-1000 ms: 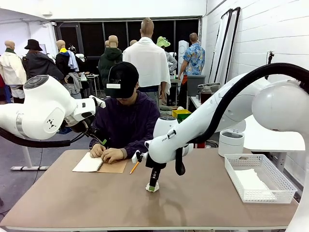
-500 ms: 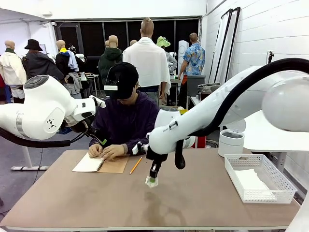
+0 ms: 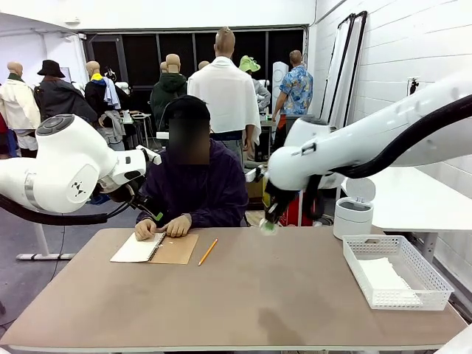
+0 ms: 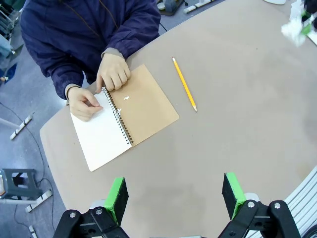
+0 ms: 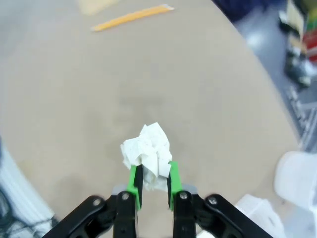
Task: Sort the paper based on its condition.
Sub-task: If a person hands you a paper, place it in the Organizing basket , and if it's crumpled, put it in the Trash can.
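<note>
- Tan table (image 3: 243,295) runs the width of the front view, dark windows beyond; a person in a dark blue top sits at the far side, both hands (image 3: 166,226) on a spiral notebook (image 3: 153,249) lying open, white page beside brown cover
- Yellow pencil (image 3: 207,251) lies loose just beside the notebook's cover, slanted on the tabletop; in the left wrist view its tip points away from the person
- White mesh basket (image 3: 395,270) sits near the table's right edge with flat white sheets (image 3: 389,276) lying inside; a white lidded bin (image 3: 353,214) stands behind it, on the table
- Right gripper (image 3: 268,225) hangs in the air above the far middle of the table, clear of everything; it's clamped on a crumpled paper ball (image 5: 147,150), the wad bulging out past the green pads (image 5: 132,179); scrunched as it is, no long axis to call, I think
- Left gripper (image 4: 174,196) hovers high over the table with its jaws spread wide, nothing between them; notebook and pencil lie well beyond it
</note>
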You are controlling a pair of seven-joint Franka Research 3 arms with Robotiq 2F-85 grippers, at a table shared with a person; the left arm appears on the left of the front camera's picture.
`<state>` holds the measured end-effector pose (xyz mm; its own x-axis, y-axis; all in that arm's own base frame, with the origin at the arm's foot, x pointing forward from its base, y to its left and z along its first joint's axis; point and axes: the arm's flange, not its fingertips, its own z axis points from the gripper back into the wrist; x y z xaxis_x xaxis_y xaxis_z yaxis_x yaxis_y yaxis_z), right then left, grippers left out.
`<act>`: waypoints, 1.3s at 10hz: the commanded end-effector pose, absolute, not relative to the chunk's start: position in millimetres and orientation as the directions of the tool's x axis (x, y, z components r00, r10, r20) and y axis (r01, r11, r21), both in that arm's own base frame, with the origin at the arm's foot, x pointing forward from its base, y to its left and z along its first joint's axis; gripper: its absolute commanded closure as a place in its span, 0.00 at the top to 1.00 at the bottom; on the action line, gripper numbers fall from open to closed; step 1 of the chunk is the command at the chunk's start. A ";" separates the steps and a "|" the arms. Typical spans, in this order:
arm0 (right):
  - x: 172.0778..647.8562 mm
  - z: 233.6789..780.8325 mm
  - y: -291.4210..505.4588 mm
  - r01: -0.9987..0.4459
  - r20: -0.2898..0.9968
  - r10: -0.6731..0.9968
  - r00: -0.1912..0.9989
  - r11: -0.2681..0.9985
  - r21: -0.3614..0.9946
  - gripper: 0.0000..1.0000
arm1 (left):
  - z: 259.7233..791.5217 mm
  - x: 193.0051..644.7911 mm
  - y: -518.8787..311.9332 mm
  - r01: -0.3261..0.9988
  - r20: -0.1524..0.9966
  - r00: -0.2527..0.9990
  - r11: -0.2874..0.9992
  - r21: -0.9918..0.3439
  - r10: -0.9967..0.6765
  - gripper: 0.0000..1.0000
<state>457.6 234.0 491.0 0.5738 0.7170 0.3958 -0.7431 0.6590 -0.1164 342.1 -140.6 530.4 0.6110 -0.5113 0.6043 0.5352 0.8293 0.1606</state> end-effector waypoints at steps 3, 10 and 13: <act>498.6 514.1 169.8 -0.417 0.479 0.464 0.745 0.885 -0.207 0.27 | 529.8 342.5 -139.5 0.535 0.603 0.612 0.830 0.160 -0.511 1.00; 516.1 526.3 123.9 -0.352 0.500 0.385 0.776 0.922 -0.163 0.27 | 529.8 342.5 -139.5 0.535 0.603 0.612 0.830 0.160 -0.511 1.00; 516.1 526.3 123.9 -0.352 0.500 0.385 0.776 0.922 -0.163 0.27 | 529.8 342.5 -139.5 0.535 0.603 0.612 0.830 0.160 -0.511 1.00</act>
<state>516.9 124.9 528.2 0.7747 0.3817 0.5042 -0.3522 0.9226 -0.1573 342.2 -140.8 530.2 0.6110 -0.5118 0.6039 0.5356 0.8291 0.1608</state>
